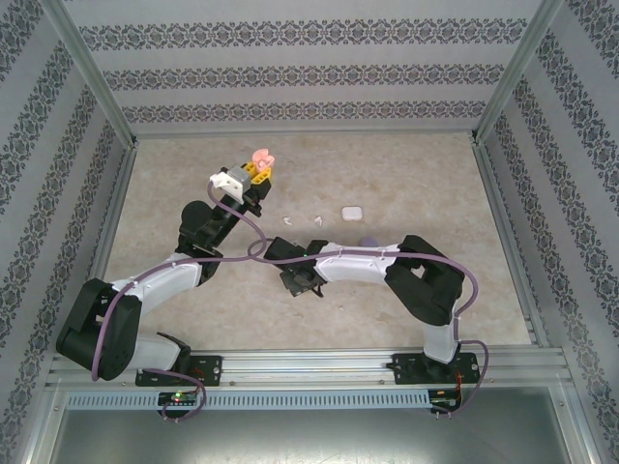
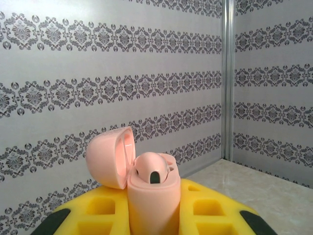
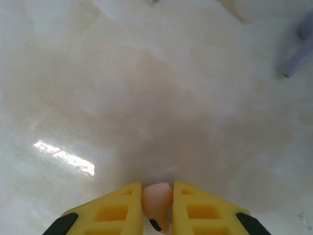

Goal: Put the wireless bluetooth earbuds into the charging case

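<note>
L gripper (image 2: 154, 193) clamps the pink pebble-shaped plastic charging case (image 2: 149, 205), lid (image 2: 110, 156) open, one pink bud (image 2: 154, 169) seated. R gripper (image 3: 157, 188) pinches a small pink stemmed earbud (image 3: 156, 203), long axis approx. along its fingers. Case sits beyond and slightly left of R gripper.

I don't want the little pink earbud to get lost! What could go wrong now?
The pink earbud sits only at the tips of the right gripper, so it might slip out. The pink case in the left gripper has its lid standing open beside the slots, so the earbud could bump the lid or miss.
</note>
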